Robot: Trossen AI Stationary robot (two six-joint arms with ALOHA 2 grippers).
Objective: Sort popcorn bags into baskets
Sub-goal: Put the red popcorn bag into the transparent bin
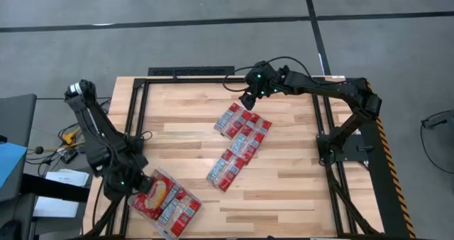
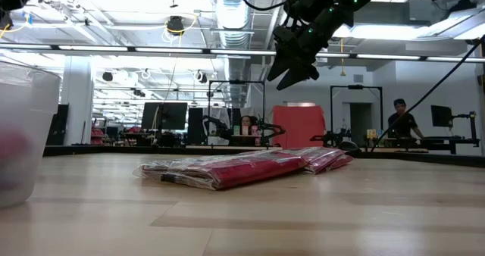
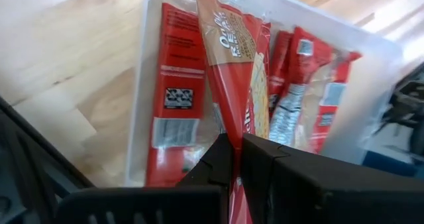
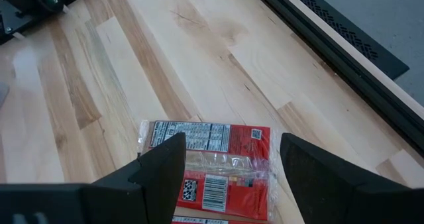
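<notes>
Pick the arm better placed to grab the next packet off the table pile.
Right. Its pincer hovers open above a packet in the pile; the left pincer is shut on a packet over the tray.

Bright even overhead light, soft shadows, blurred tray (image 2: 23, 135) up close.

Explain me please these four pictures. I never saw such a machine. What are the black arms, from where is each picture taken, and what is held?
Two robot arms work at a wooden table. One picture looks down from above, one looks level across the tabletop, and two come from cameras on the arms' wrists.

Red popcorn bags lie in rows mid-table. A clear plastic tray at the near left corner already holds several.

The left gripper is shut on a popcorn bag, holding it over the tray. The right gripper is open, hovering above a bag at the far end of the rows.

People in the background are bystanders.
</notes>
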